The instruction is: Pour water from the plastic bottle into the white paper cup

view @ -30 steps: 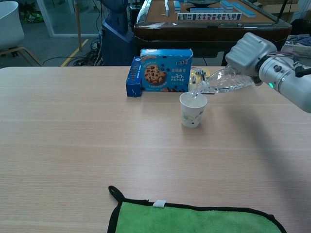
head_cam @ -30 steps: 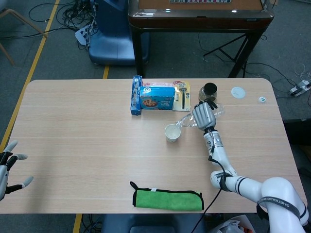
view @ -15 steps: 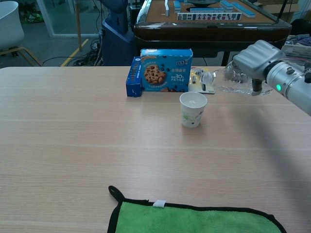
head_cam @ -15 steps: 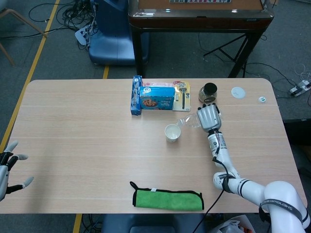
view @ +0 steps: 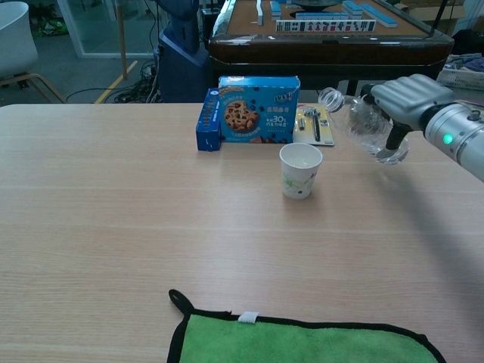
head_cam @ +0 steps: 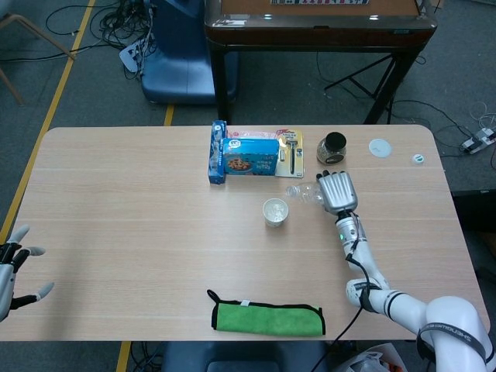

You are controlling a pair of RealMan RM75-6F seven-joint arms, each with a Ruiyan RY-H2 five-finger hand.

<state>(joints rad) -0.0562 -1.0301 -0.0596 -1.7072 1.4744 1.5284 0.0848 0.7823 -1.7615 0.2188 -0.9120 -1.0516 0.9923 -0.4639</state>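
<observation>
The white paper cup (view: 300, 170) (head_cam: 274, 211) stands upright near the table's middle, with water in it. My right hand (view: 408, 98) (head_cam: 337, 191) grips the clear plastic bottle (view: 355, 121) (head_cam: 306, 192) to the right of the cup. The bottle is tilted, its open neck pointing up and left, clear of the cup's rim. My left hand (head_cam: 15, 267) hangs at the table's front left edge with fingers spread, holding nothing.
A blue cookie box (view: 257, 107) and a smaller blue box (view: 207, 121) stand behind the cup, with a yellow card pack (view: 311, 123) beside them. A dark jar (head_cam: 333, 146) and a white lid (head_cam: 379, 147) lie far right. A green cloth (view: 302, 342) lies at the front edge.
The right hand has drawn the bottle back to the right and tipped its neck up from over the cup. Pouring has stopped. The left hand has not moved.
</observation>
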